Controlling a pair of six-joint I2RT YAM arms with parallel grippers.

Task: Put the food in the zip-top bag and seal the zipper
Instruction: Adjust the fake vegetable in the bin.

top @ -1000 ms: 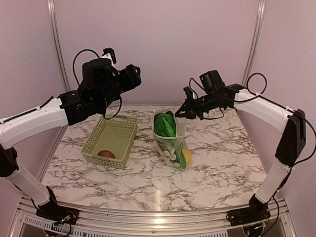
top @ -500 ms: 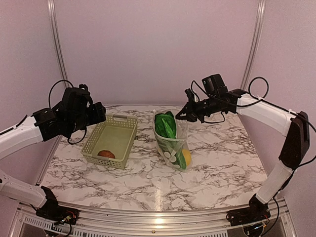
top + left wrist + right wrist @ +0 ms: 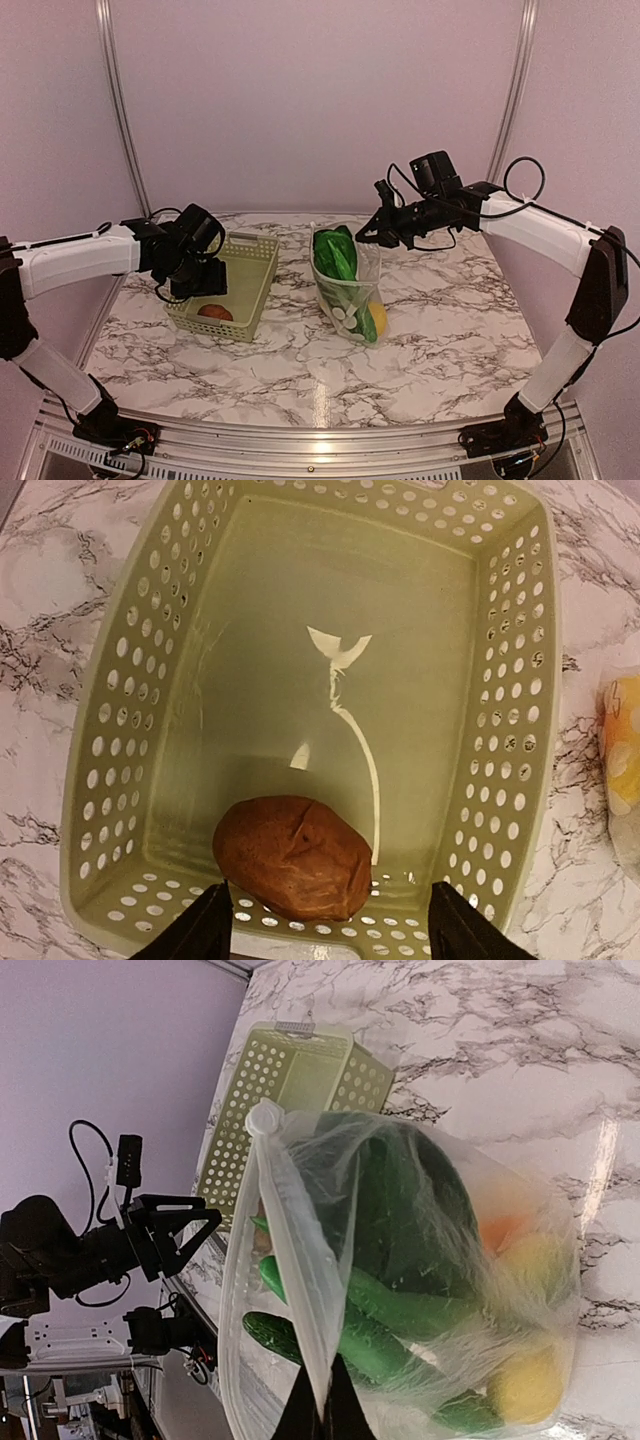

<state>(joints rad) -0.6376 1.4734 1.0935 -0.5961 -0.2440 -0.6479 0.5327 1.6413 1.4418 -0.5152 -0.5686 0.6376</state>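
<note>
The clear zip-top bag (image 3: 352, 290) (image 3: 420, 1250) stands on the marble table, held up by its mouth edge. My right gripper (image 3: 363, 233) (image 3: 322, 1410) is shut on that edge, pinching the zipper (image 3: 284, 1210) strip. Inside the bag I see leafy green bok choy (image 3: 335, 255), long green pieces (image 3: 385, 1305), a lemon (image 3: 377, 318) and an orange piece (image 3: 505, 1228). One reddish-brown round piece of food (image 3: 214, 312) (image 3: 295, 857) lies in the basket's near end. My left gripper (image 3: 197, 277) (image 3: 330, 922) hangs open just above it, its fingers on either side of it, not touching it.
The pale green lattice basket (image 3: 250, 250) (image 3: 530, 680) sits left of the bag and holds only the brown piece. Its walls spread out below the left fingers. A white slider (image 3: 263, 1118) sits at the zipper's far end. Back wall and metal posts lie behind.
My left arm has swung down from high over the table to the basket's near end, above the brown piece. The right gripper has kept its hold on the bag's edge.
</note>
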